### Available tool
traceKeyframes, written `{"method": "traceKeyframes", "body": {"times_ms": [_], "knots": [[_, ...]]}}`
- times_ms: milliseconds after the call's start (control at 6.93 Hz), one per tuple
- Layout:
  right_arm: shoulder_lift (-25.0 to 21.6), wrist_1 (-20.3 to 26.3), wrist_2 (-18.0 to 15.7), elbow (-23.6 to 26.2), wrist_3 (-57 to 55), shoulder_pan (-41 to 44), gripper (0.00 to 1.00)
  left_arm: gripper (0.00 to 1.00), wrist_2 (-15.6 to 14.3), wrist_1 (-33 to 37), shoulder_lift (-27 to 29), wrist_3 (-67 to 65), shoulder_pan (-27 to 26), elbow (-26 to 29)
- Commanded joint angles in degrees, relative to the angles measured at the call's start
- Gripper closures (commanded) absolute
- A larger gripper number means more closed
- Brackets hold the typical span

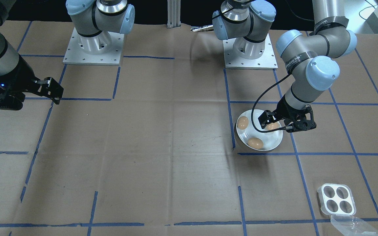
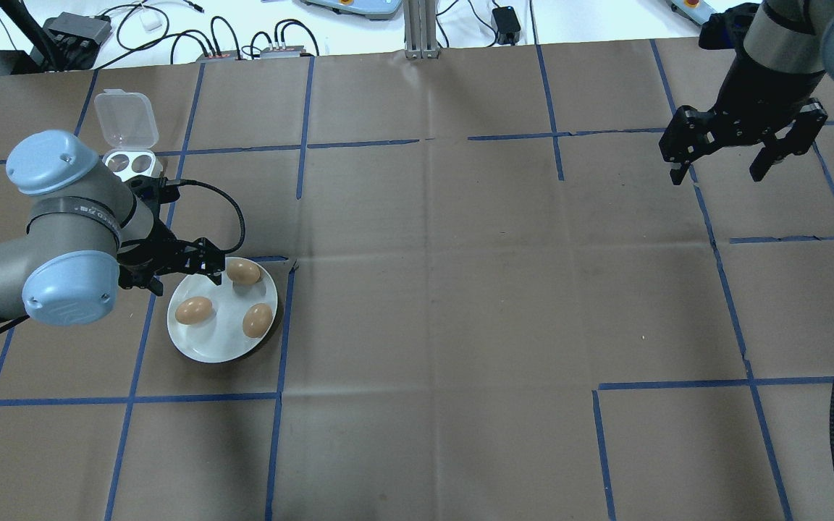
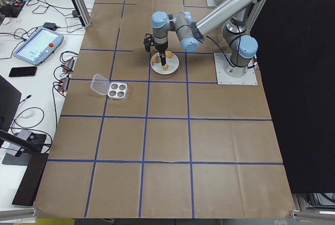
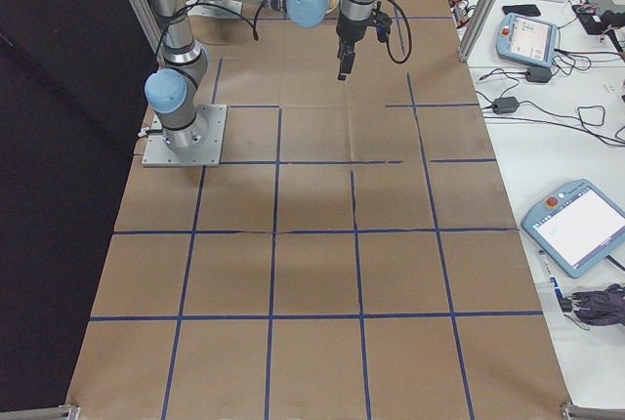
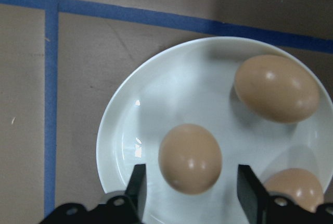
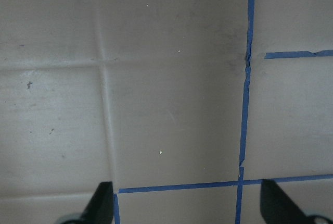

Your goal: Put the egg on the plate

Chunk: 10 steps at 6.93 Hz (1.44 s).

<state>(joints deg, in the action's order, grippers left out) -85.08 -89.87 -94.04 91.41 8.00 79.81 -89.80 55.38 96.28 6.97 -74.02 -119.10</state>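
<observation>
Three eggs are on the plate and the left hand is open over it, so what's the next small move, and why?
Probably lift the left hand straight up. Its fingers stand open, apart from the nearest egg, which rests on the plate, so rising avoids nudging it.
</observation>
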Motion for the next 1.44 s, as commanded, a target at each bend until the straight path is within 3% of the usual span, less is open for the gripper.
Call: {"method": "traceKeyframes", "body": {"times_ms": [0, 433, 1299], "knots": [[0.0, 0.04, 0.0, 0.0, 0.0, 0.0, 0.0, 0.0, 0.15, 6.62, -5.55, -0.72, -0.16, 5.68], [0.0, -0.04, 0.0, 0.0, 0.0, 0.0, 0.0, 0.0, 0.32, 23.22, -10.15, -4.4, -2.6, 17.97], [0.0, 0.04, 0.0, 0.0, 0.0, 0.0, 0.0, 0.0, -0.03, 36.8, -3.12, -18.29, -13.59, 34.0]]}}
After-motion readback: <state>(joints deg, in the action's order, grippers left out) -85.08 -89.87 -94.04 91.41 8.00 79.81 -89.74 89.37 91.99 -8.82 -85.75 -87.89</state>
